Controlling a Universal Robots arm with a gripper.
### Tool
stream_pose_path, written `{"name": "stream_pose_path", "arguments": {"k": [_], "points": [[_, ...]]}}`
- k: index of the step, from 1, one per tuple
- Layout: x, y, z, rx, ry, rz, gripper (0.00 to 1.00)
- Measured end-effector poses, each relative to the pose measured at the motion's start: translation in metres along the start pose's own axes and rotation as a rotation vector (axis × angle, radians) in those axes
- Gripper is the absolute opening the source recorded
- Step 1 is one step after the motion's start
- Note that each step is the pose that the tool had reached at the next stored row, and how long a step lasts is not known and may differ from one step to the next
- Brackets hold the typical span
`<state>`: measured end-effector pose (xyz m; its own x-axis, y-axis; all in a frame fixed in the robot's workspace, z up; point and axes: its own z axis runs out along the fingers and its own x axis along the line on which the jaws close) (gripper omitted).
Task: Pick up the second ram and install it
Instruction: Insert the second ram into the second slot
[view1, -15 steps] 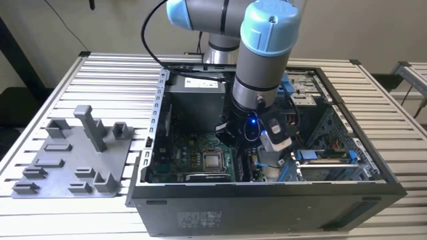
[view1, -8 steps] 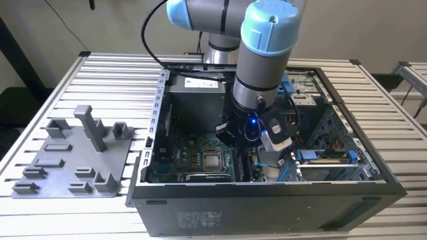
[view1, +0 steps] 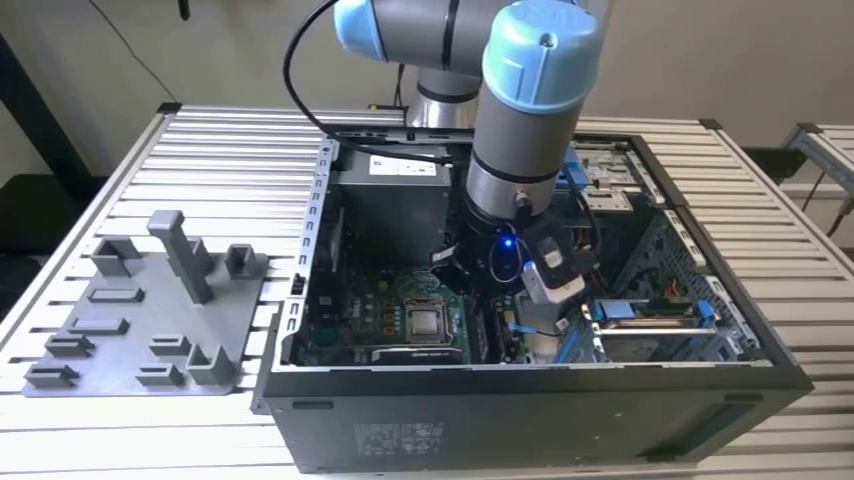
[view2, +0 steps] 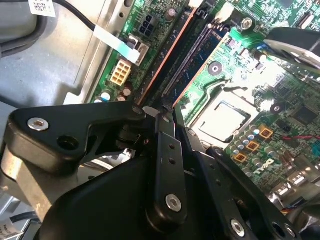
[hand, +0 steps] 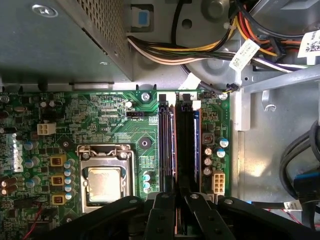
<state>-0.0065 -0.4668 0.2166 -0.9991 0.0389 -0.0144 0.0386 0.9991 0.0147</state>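
Setting: slatted white metal table carrying an open black computer case; grey plastic tray at lower left of the exterior view.
Gripper: black gripper sits low over the memory slots; jaws nearly together, though I cannot tell whether they pinch anything.
Second ram: long dark circuit-board stick stands in the slot just ahead of the fingertips in the first wrist view's centre.
Progress: stick appears in its slot; full seating is uncertain.
Surroundings: green motherboard, silver square processor beside the slots.

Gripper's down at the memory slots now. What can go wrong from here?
The gripper hangs over about the middle of the memory slots; a skewed push could strain them. Capacitors stand right beside the slots and could be clipped. The uncovered processor lies close by.
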Motion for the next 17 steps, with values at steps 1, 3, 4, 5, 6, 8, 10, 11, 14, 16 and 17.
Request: {"name": "stream_pose_path", "arguments": {"k": [1,3,4,5,6,8,10,11,14,16,17], "points": [[0.0000,0.0000,0.0006,-0.0003,-0.0001,0.000,0.14],[0.0000,0.0000,0.0017,-0.0009,0.0000,0.000,0.14],[0.0000,0.0000,0.0023,-0.0012,0.0001,0.000,0.14],[0.0000,-0.0001,0.0029,-0.0013,0.0002,0.000,0.14],[0.0000,-0.0001,0.0030,-0.0013,0.0003,0.000,0.14],[0.0000,0.0000,0.0031,-0.0013,0.0003,0.000,0.14],[0.0000,0.0000,0.0033,-0.0016,0.0002,0.000,0.14],[0.0000,0.0000,0.0033,-0.0018,0.0002,0.000,0.14],[-0.0001,0.0003,0.0039,-0.0037,-0.0003,0.000,0.16],[-0.0001,0.0002,0.0037,-0.0024,0.0000,0.000,0.16],[-0.0002,0.0000,0.0034,-0.0016,0.0002,0.000,0.22]]}}
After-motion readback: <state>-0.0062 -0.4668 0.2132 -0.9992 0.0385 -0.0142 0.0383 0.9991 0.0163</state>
